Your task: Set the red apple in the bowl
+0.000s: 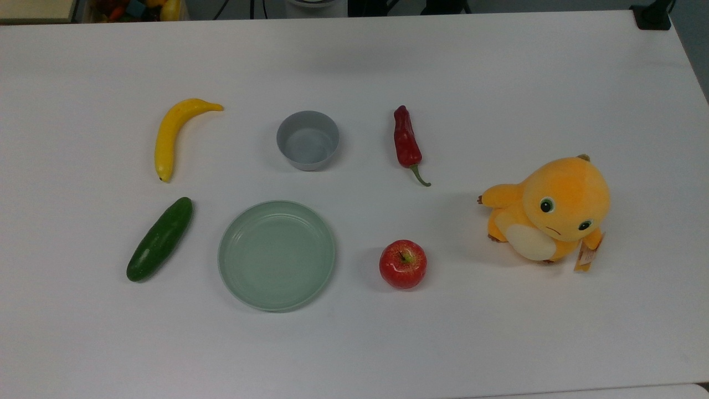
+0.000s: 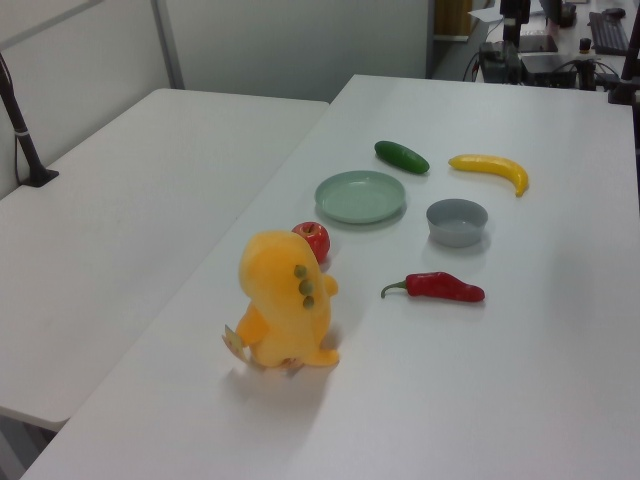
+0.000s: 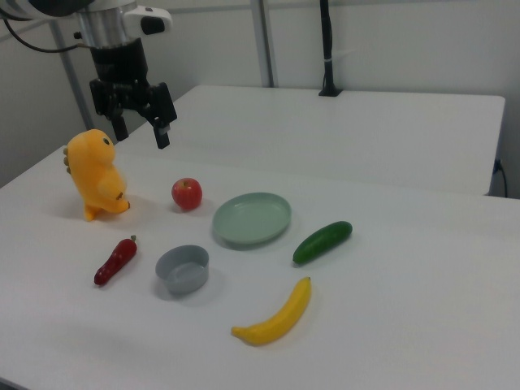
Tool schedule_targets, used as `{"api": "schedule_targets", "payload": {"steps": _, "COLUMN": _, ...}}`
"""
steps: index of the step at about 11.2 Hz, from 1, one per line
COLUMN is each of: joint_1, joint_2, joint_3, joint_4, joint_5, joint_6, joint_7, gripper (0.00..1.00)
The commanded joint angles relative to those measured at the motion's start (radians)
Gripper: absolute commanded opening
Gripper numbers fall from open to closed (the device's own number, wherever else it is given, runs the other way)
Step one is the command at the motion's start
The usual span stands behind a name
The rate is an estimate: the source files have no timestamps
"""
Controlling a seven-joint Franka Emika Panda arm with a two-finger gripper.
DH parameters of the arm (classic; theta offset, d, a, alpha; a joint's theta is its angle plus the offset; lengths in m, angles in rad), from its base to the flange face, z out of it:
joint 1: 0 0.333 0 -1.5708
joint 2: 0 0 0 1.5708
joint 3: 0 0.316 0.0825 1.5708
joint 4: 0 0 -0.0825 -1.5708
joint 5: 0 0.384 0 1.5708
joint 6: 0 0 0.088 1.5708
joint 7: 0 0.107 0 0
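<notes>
Round glossy red apple (image 1: 402, 264) is sitting upright on the white table (image 1: 498, 83), stem up, touching nothing. Taking the apple as landmark: the wide shallow pale-green plate (image 1: 276, 255) is lying just beside it on the top view's left, small gap between. The small round grey bowl (image 1: 308, 139) is standing empty beyond the plate, up and to the top view's left of the apple, well apart. The long dark-red chili pepper (image 1: 406, 143) is lying straight above the apple in the top view, stem pointing toward it. The orange plush toy (image 1: 548, 211) is sitting to the top view's right of the apple, near, not touching. The green cucumber (image 1: 160, 239) and yellow banana (image 1: 173, 132) are lying far off past the plate on the top view's left.

In the right view the black two-finger gripper (image 3: 140, 134) is hanging in the air above and left of the apple, holding nothing. Jaws are standing apart.
</notes>
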Motion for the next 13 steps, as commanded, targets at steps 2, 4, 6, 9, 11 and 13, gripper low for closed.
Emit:
{"api": "schedule_targets", "payload": {"steps": 2, "joint_1": 0.041, "joint_2": -0.001, "joint_3": 0.009, "joint_4": -0.018, "joint_5": -0.079, "joint_6": 0.021, "joint_7": 0.012, "gripper": 1.00}}
{"api": "schedule_targets", "payload": {"steps": 4, "joint_1": 0.039, "joint_2": 0.048, "joint_3": 0.009, "joint_4": -0.012, "joint_5": -0.090, "joint_6": 0.024, "joint_7": 0.009, "gripper": 1.00}}
{"api": "schedule_targets", "payload": {"steps": 6, "joint_1": 0.047, "joint_2": 0.062, "joint_3": 0.011, "joint_4": -0.015, "joint_5": -0.119, "joint_6": 0.102, "joint_7": 0.024, "gripper": 1.00}}
{"api": "schedule_targets", "payload": {"steps": 9, "joint_1": 0.102, "joint_2": 0.175, "joint_3": 0.011, "joint_4": 0.023, "joint_5": -0.098, "joint_6": 0.328, "joint_7": 0.220, "gripper": 1.00}}
{"api": "schedule_targets", "payload": {"steps": 11, "joint_1": 0.137, "joint_2": 0.244, "joint_3": 0.037, "joint_4": 0.025, "joint_5": -0.098, "joint_6": 0.519, "joint_7": 0.337, "gripper": 1.00}}
{"api": "schedule_targets", "payload": {"steps": 13, "joint_1": 0.145, "joint_2": 0.307, "joint_3": 0.086, "joint_4": 0.025, "joint_5": -0.099, "joint_6": 0.665, "joint_7": 0.417, "gripper": 1.00}}
